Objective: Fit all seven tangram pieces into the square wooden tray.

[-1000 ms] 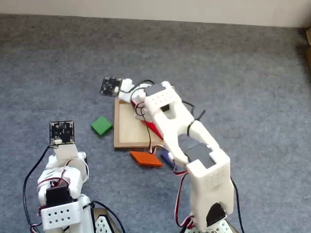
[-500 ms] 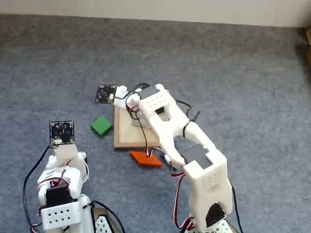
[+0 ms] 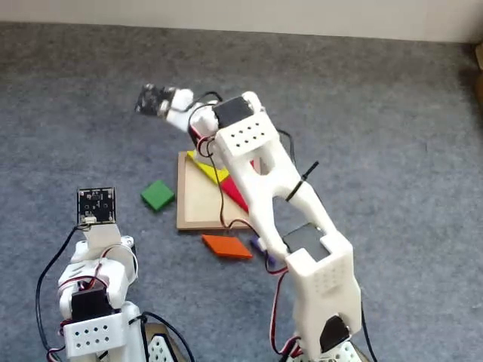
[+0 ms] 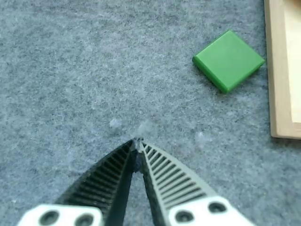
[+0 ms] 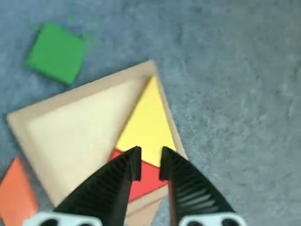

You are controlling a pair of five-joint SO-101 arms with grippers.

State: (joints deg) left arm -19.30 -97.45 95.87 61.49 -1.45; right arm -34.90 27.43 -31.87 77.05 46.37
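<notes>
The square wooden tray (image 3: 198, 205) is laid flat with the yellow triangle (image 5: 148, 123) tucked into a corner against a red piece (image 5: 149, 182), so room is left. The green square (image 3: 157, 194) is left outside, near the tray. The right gripper (image 5: 149, 159) is held above the tray, narrowly parted and seemingly empty. The left gripper (image 4: 138, 144) is clenched on nothing.

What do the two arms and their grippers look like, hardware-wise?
Both arms are white shells with rows of small holes, black servos, and red, black and white wiring. The left arm and right arm each carry a square black camera board. The left gripper and right gripper have dark, ribbed, tapered fingers on white bases.
</notes>
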